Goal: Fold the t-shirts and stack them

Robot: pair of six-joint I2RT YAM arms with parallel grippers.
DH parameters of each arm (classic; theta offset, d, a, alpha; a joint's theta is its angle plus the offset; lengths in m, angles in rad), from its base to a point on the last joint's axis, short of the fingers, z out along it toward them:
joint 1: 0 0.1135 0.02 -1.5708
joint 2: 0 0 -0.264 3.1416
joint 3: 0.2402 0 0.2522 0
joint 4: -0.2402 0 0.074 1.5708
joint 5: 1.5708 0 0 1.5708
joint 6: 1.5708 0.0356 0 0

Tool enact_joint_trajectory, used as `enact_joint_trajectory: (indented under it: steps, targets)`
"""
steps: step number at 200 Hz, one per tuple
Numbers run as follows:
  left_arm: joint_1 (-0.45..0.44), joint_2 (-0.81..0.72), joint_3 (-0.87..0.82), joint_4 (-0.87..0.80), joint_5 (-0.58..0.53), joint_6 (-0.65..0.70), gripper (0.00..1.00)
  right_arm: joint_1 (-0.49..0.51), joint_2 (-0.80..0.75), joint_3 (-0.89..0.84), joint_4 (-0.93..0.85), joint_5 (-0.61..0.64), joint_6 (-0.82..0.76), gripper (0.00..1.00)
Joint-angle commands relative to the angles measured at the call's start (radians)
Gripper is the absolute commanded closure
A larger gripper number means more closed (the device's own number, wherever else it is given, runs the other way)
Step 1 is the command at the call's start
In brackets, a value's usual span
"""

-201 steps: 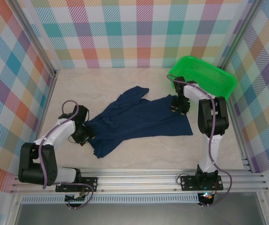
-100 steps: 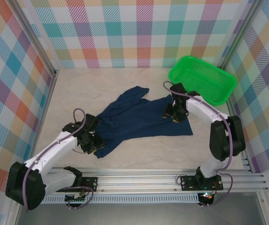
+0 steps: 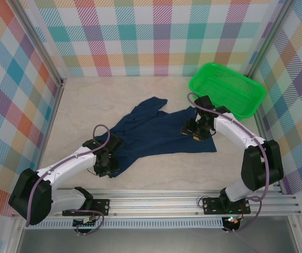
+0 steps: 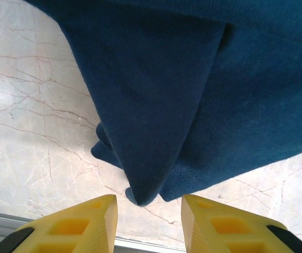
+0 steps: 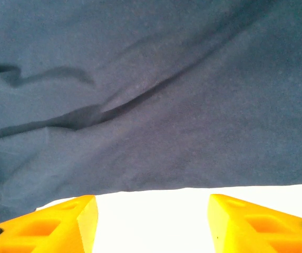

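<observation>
T-shirt (image 3: 156, 132) lies rumpled overhead; wrist views show left hand (image 4: 148, 204) and right hand (image 5: 151, 201) parted, seemingly empty.

We can read no text, number, brand or sign in these views. The shirt (image 3: 156, 134) shows us only plain dark blue cloth, without any print or tag. On the basket (image 3: 224, 84) we see no label, and the walls (image 3: 140, 37) carry only a pattern of coloured checks.
</observation>
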Motion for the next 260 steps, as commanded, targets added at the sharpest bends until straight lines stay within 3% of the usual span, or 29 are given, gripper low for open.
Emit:
enact_joint_trajectory:
  steps: [1, 48, 85, 125, 171, 260]
  targets:
    - [-0.022, 0.028, -0.016, 0.017, -0.036, -0.023, 0.66, 0.001, -0.026, -0.006, 0.003, -0.022, 0.015, 0.43]
    - [-0.037, 0.056, -0.009, 0.039, -0.038, -0.019, 0.81, -0.001, -0.031, -0.006, -0.005, -0.013, 0.012, 0.43]
    - [-0.042, 0.039, 0.003, 0.007, -0.046, -0.024, 1.0, -0.02, -0.046, -0.034, -0.016, 0.016, 0.022, 0.43]
    - [-0.044, -0.043, 0.068, -0.11, -0.113, -0.063, 1.0, -0.106, -0.102, -0.089, -0.074, 0.13, 0.093, 0.43]
    - [-0.044, -0.091, 0.137, -0.198, -0.197, -0.118, 1.0, -0.278, -0.138, -0.193, -0.014, 0.113, 0.175, 0.42]
    - [-0.044, -0.093, 0.144, -0.186, -0.218, -0.148, 1.0, -0.309, 0.053, -0.236, 0.014, 0.194, 0.216, 0.44]
